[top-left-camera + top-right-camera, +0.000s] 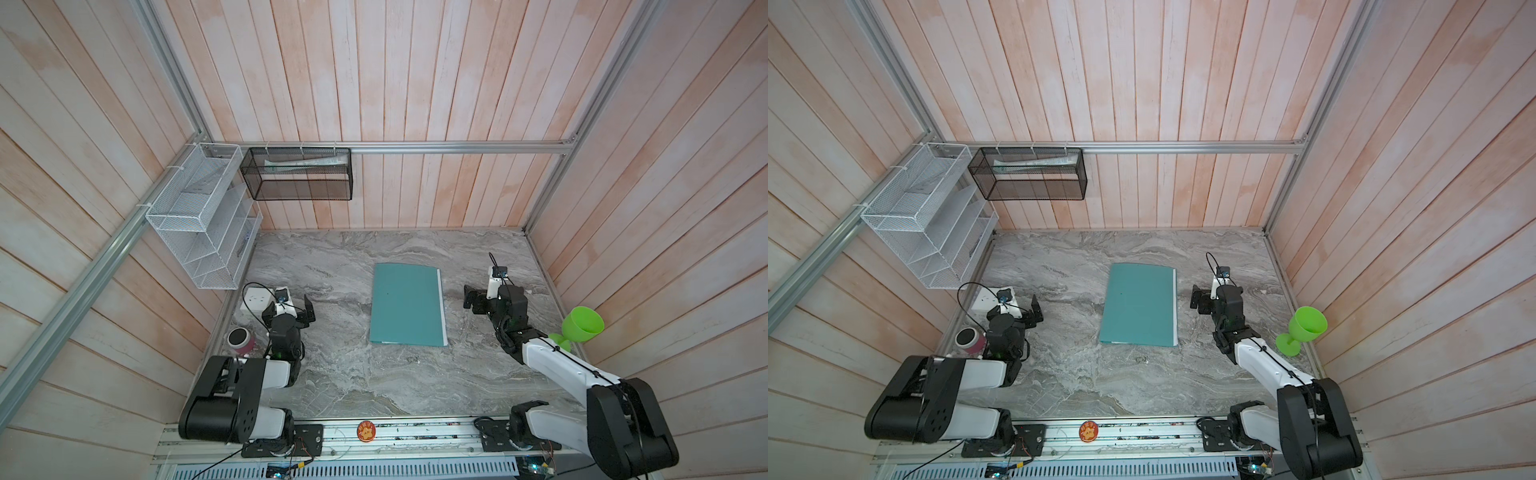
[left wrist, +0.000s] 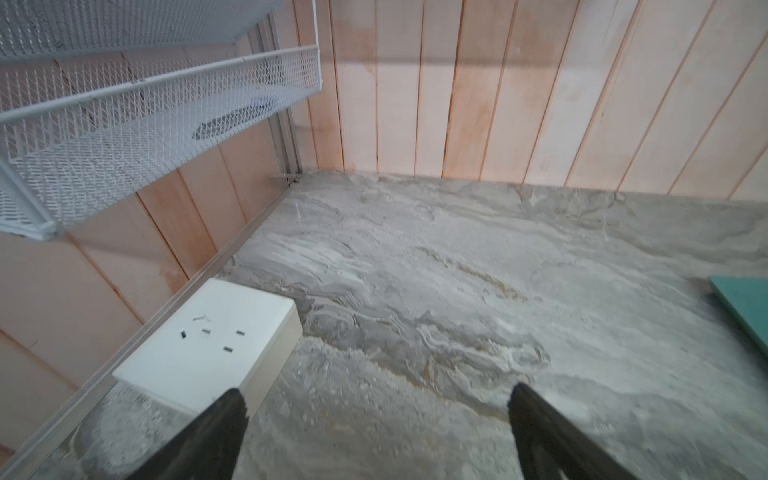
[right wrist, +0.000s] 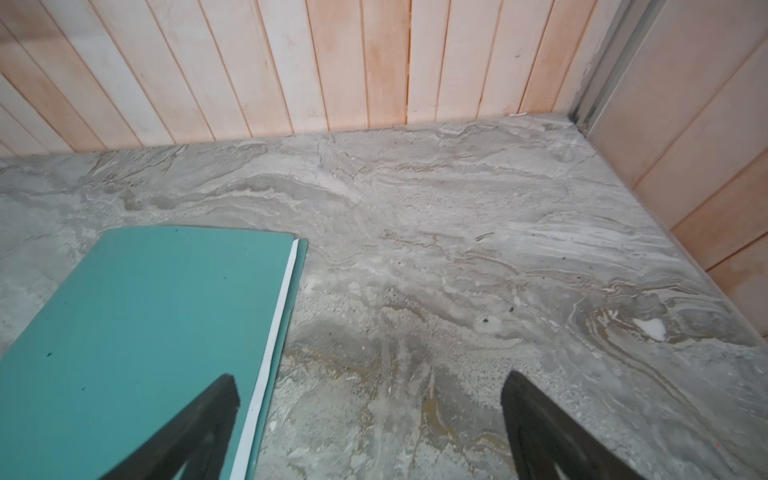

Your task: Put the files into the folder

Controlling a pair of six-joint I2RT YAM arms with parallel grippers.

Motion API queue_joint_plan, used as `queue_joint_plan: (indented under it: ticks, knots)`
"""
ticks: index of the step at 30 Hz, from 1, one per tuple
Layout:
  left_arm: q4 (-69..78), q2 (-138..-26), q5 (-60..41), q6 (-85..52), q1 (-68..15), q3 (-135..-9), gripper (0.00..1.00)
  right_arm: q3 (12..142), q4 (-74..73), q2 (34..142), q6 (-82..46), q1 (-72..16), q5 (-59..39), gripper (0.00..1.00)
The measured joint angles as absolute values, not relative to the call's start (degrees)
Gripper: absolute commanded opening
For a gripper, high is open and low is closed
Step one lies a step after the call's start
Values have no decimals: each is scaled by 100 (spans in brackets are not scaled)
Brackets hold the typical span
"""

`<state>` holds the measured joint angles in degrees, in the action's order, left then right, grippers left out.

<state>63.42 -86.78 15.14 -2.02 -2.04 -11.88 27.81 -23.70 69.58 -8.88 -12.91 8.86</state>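
Note:
The teal folder (image 1: 405,305) (image 1: 1138,305) lies shut and flat in the middle of the marble table. A thin white strip of the files (image 1: 443,311) (image 1: 1175,307) (image 3: 270,345) shows between its covers along the right edge; the sheets are otherwise hidden. My left gripper (image 1: 301,311) (image 1: 1034,309) (image 2: 376,399) hovers to the folder's left, open and empty over bare marble. To the folder's right my right gripper (image 1: 471,299) (image 1: 1198,299) (image 3: 370,386) is open and empty, one finger over the folder's (image 3: 145,316) edge in the right wrist view.
A white socket box (image 1: 257,301) (image 2: 208,345) and a pink round cup (image 1: 240,338) sit by the left wall. A white mesh rack (image 1: 199,216) and a black mesh basket (image 1: 299,174) hang on the walls. A green goblet (image 1: 579,328) stands at the right edge.

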Motion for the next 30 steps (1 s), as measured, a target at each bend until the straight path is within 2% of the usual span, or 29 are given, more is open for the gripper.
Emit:
queue_joint_plan:
  ticks: [4, 9, 15, 18, 24, 30]
  knots:
    - [6615, -8853, 1194, -237, -32, -1203, 100, 2644, -2611, 6969, -770, -1050, 1256, 98]
    - [6632, -8844, 1046, -259, -34, -1485, 100, 2093, -3452, 7146, -642, -276, 1393, 98]
    - [6569, -8842, 1028, -263, -34, -1518, 100, 1389, -5109, 7957, -543, 86, 1168, 98]
    - [6547, -8842, 1024, -263, -34, -1518, 100, 1203, -6517, 8799, -421, 86, 1039, 98]
    - [6517, -8842, 1007, -266, -34, -1522, 100, 1179, -7105, 8862, -309, 71, 996, 98]
    - [6401, -8842, 884, -287, 27, -1584, 100, 1269, -7046, 8807, -292, 67, 952, 98]
